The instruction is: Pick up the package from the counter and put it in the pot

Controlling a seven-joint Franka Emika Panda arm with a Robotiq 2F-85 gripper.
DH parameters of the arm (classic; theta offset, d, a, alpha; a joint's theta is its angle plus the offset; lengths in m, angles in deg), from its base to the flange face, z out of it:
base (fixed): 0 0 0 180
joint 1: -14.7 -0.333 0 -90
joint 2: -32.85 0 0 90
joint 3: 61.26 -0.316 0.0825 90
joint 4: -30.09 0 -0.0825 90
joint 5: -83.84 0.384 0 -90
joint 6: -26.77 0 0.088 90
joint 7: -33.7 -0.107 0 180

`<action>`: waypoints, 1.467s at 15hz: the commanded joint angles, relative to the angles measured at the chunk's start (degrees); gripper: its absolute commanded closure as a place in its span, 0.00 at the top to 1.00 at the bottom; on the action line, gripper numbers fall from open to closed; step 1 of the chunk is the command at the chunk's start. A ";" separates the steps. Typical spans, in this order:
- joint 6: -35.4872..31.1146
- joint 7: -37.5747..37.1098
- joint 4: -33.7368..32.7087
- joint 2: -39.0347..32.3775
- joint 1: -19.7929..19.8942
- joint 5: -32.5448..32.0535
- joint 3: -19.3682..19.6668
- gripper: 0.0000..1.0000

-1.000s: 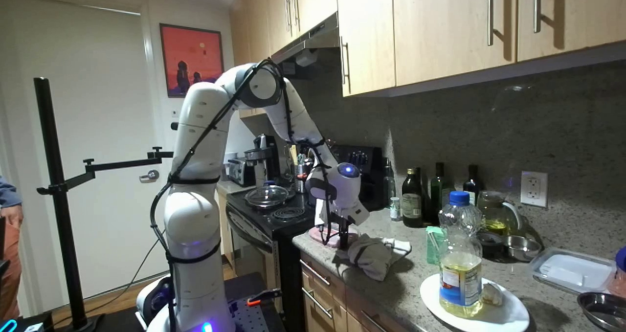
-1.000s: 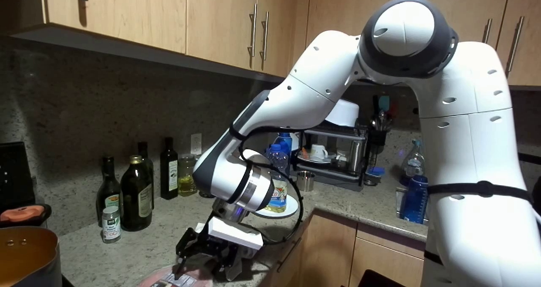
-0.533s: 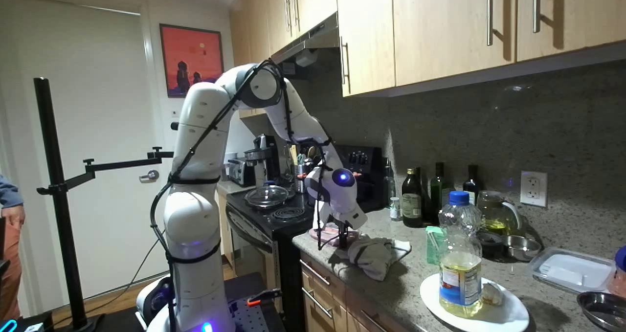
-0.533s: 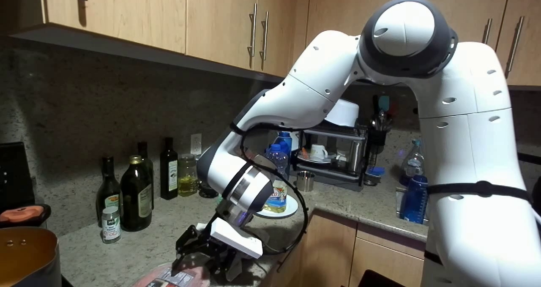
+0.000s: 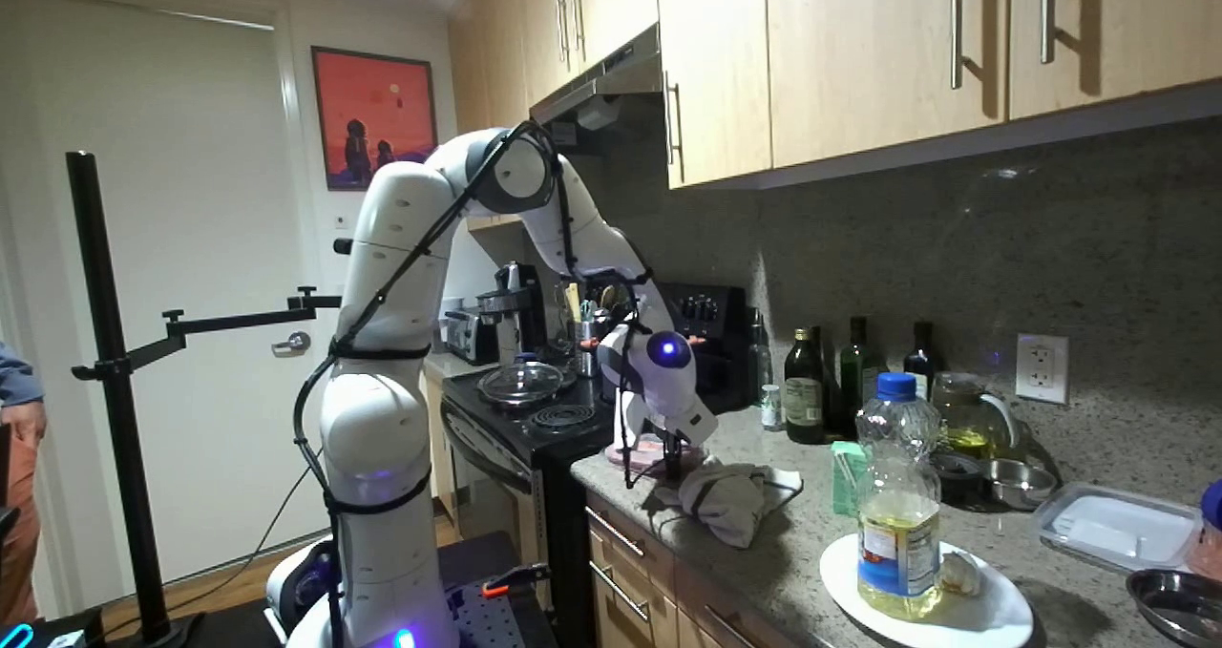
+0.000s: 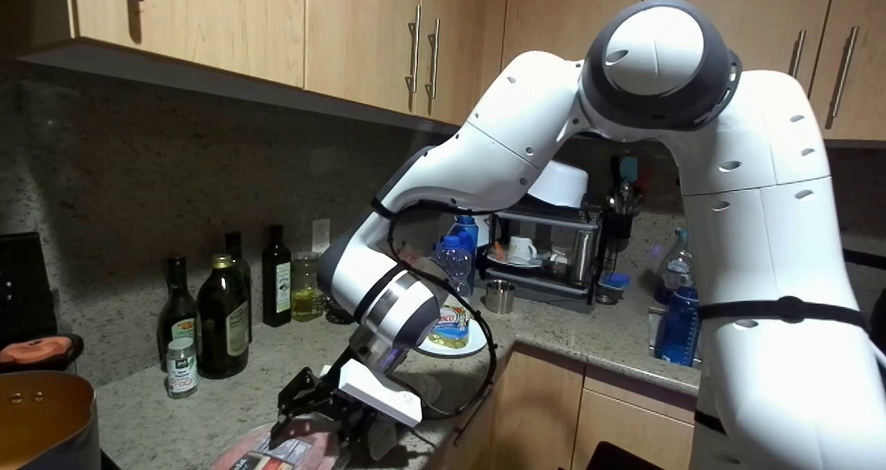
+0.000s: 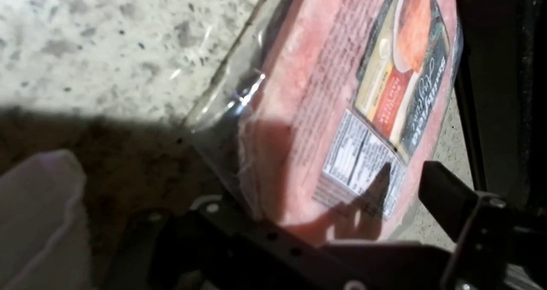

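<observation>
A: Position of the pinkish, oval, film-wrapped package (image 7: 312, 110)?

B: Flat on the speckled grey stone surface (image 5: 792, 533), close to the corner where the front edge meets the end by the black coil-burner stove (image 5: 520, 427). Not picked up.

A: And the black, jointed metal fingers (image 7: 446, 189)?

B: Spread apart over one end of the package, holding nothing. Whether a tip touches it, I can't tell from here.

A: Main risk?

B: A shallow bite. Package looks broad, its wrap slick. If the fingers close too high, I'd expect them to skid across the printed label (image 7: 397, 85) or nip only the loose clear margin (image 7: 233, 93), then lose it on the lift.

A: Could it travel?

B: Yes. A tip pressed down off-centre on the top face might shove it over the front edge; that corner looks to leave little room.

A: Neighbours?

B: Crumpled grey-white cloth (image 5: 735, 505) lies just beside it, near the front edge. A low, wide closing could catch a fold and drag it along.

A: And the delivery?

B: Dark-walled, orange-lined pot (image 6: 48, 421) seems to stand past the stove-side end; base hidden from me. Held by one end only, the package would probably sag, strike the rim, and hang half outside. Cause: a grip too far from its middle.
</observation>
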 commanded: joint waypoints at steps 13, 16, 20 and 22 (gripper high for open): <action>-4.67 -8.12 -0.29 6.75 -3.27 -15.14 -0.33 1.00; -5.08 -11.85 -0.62 7.94 -4.04 -20.53 -0.13 0.98; -4.72 -15.78 -1.05 8.01 -4.39 -27.52 0.17 0.60; -4.61 -17.35 -1.19 7.75 -4.36 -30.30 0.27 0.45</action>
